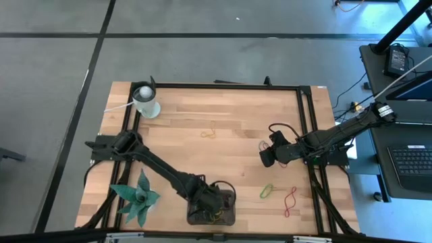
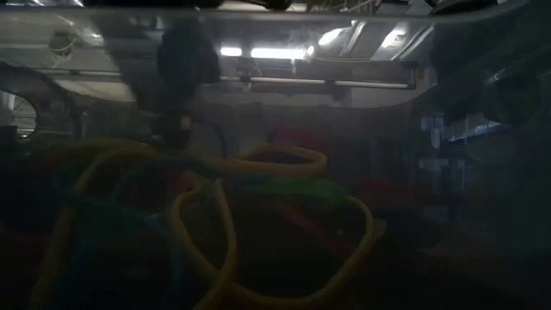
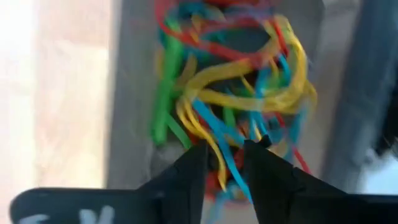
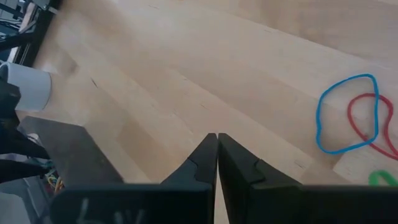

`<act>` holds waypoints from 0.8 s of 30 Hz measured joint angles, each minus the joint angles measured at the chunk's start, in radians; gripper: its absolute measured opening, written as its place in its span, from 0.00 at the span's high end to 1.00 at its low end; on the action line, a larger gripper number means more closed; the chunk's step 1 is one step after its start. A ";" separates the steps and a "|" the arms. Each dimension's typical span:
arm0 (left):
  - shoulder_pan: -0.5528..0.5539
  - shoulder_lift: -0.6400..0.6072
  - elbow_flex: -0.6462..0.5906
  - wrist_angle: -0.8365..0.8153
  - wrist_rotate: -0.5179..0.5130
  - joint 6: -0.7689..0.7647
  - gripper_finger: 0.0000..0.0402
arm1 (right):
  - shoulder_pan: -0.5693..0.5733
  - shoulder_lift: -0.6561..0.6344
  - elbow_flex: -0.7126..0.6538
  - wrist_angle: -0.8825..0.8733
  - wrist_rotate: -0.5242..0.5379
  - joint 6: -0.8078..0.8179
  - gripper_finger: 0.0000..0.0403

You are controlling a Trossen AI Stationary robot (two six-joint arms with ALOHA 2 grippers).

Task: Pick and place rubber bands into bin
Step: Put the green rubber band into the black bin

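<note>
The bin (image 1: 229, 219), a dark grey tray, sits at the table's near edge and holds a heap of rubber bands (image 3: 249, 74) in yellow, green, blue and red. My left gripper (image 1: 214, 202) points down into it, open, its fingertips (image 3: 194, 155) at the heap. Blue strands run through the gap between the fingers. My right gripper (image 1: 266, 155) hangs shut (image 4: 216, 140) over bare wood right of centre. Loose bands lie flat on the table: a yellow one (image 1: 208, 131), a green one (image 1: 266, 191) and a red one (image 1: 290, 201). The right wrist view also shows a blue band (image 4: 345, 115). My left gripper comes at the heap in the bin from above, with its fingertips among the top strands (image 3: 230, 168). Whether they touch the bands I cannot tell.
A white cup (image 1: 146, 101) stands at the far left corner. A green spiky plant figure (image 1: 138, 198) lies near the left front edge, beside the left arm. Black frame rails (image 1: 304, 128) run along the table's sides. Bare wood spreads across the middle.
</note>
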 joint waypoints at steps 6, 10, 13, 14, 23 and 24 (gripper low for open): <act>0.035 0.000 0.103 -0.187 0.109 0.068 0.71 | 0.000 0.000 0.000 -0.004 0.000 -0.001 0.96; 0.058 0.000 0.195 -0.321 0.091 0.143 0.73 | 0.000 0.000 0.000 -0.004 0.000 -0.001 0.96; 0.072 -0.001 0.257 -0.417 0.016 0.210 0.76 | 0.000 0.000 0.000 -0.004 0.000 -0.001 0.96; 0.078 -0.002 0.271 -0.443 -0.012 0.242 0.78 | 0.000 0.000 0.000 -0.003 0.000 -0.001 0.96; 0.213 -0.059 0.285 -0.478 -0.063 0.495 0.99 | -0.002 0.000 0.000 -0.001 0.011 -0.116 0.96; 0.236 -0.067 0.285 -0.478 -0.066 0.510 1.00 | -0.002 0.000 0.000 0.004 0.012 -0.133 0.96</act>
